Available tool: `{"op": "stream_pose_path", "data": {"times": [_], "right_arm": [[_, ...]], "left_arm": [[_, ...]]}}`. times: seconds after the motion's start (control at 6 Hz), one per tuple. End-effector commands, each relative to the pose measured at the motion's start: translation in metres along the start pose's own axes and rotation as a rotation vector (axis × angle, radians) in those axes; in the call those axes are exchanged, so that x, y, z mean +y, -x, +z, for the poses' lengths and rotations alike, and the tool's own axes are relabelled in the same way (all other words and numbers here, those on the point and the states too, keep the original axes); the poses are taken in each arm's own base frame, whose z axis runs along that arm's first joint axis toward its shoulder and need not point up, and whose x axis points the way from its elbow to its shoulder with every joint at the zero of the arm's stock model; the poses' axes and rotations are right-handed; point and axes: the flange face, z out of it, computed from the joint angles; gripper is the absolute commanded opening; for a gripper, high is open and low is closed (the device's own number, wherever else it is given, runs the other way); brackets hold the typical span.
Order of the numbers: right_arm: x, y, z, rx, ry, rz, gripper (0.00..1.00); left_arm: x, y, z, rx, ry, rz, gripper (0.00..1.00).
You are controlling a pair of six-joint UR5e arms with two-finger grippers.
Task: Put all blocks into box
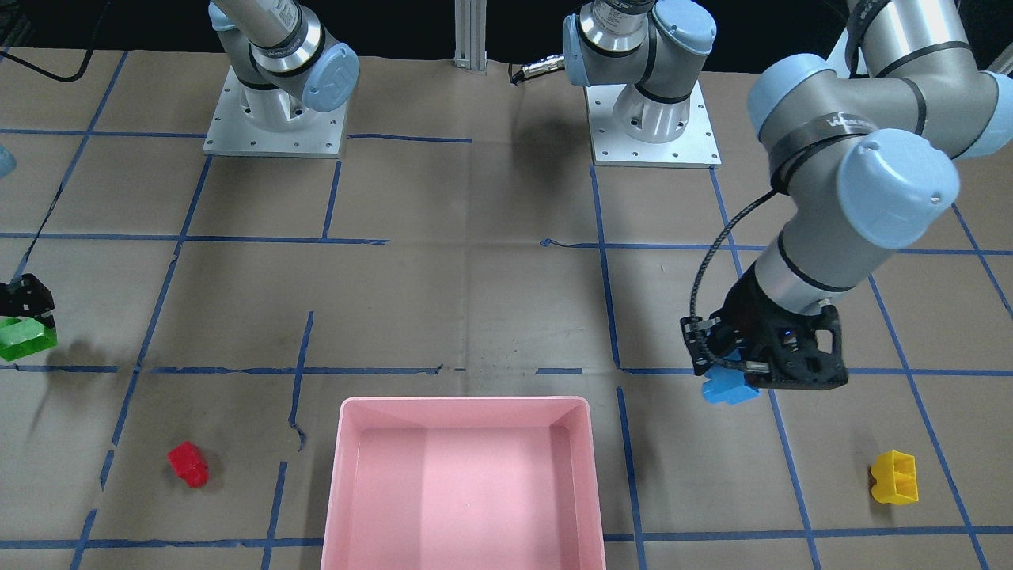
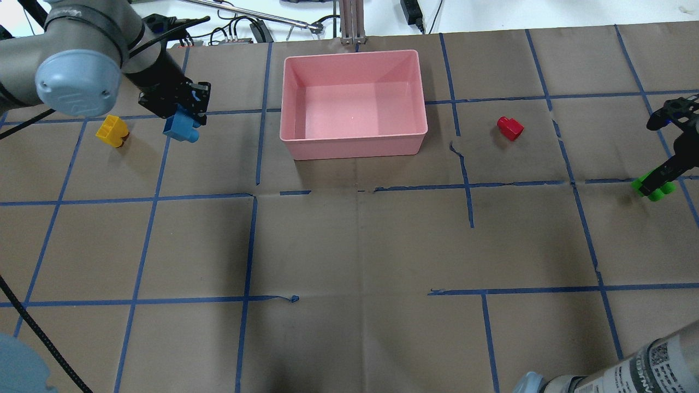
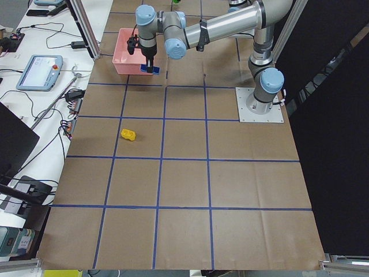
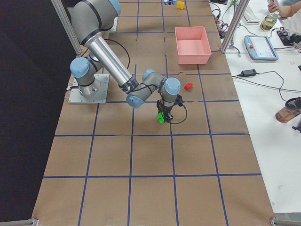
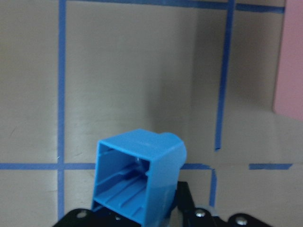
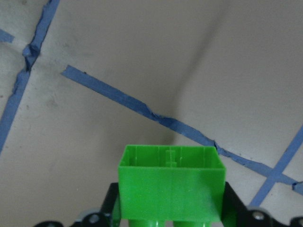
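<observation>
Overhead exterior view. The left gripper [image 2: 183, 114] is clamped on the light-blue block [image 2: 181, 129], which it holds to the left of the pink box [image 2: 354, 146], near it but apart. The left wrist-mounted view shows the block's hollow underside towards the lens, one stud pointing away. The yellow block [image 2: 112, 131] lies on the table [image 2: 355, 245] just beside the gripper, on the side away from the box, clear of the arm's large grey elbow joint [image 2: 76, 82]. Between the light-blue block and the box's near wall there is brown paper crossed by blue tape lines [image 2: 262, 109].

At the view's right edge the right gripper [image 2: 655, 181] grips the green block [image 2: 653, 190], studs downward, well apart from the box; its shadow on the paper falls beside it. The red block [image 2: 510, 128] lies on the table between the green block and the box, closer to the box.

All four blocks are outside the box. An aluminium post [image 2: 352, 22] stands just behind the box's far wall. A black cable [image 1: 700, 277] loops beside the left wrist.
</observation>
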Motion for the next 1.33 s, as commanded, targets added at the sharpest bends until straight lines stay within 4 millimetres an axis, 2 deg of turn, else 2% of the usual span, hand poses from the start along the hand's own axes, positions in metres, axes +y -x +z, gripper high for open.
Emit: {"op": "stream_pose_path", "data": {"times": [0.0,0.17,0.33,0.5,0.67,0.83,1.0,1.17], "right_arm": [[-0.015,0.027,-0.084,-0.029,-0.064,0.111,0.33],[-0.033,0.061,-0.120,-0.024,-0.068,0.148,0.33],[-0.046,0.091,-0.156,-0.040,-0.057,0.220,0.33],[-0.062,0.117,-0.182,-0.064,-0.033,0.283,0.33],[-0.076,0.138,-0.202,-0.093,0.005,0.346,0.33],[-0.081,0.142,-0.205,-0.103,0.020,0.353,0.33],[-0.081,0.143,-0.205,-0.102,0.021,0.351,0.33],[-0.083,0.144,-0.205,-0.105,0.019,0.362,0.33]], "left_arm": [[-0.019,-0.078,0.009,-0.054,-0.056,0.043,0.00],[-0.022,-0.104,0.030,-0.047,-0.054,0.078,0.00],[-0.032,-0.131,0.063,-0.039,-0.102,0.120,0.00],[-0.040,-0.160,0.094,-0.029,-0.167,0.169,0.00],[-0.045,-0.170,0.122,-0.026,-0.166,0.185,0.00],[-0.044,-0.176,0.132,-0.032,-0.155,0.193,0.32],[-0.038,-0.174,0.129,-0.060,-0.163,0.194,0.99],[-0.037,-0.172,0.117,-0.062,-0.175,0.189,1.00]]}}
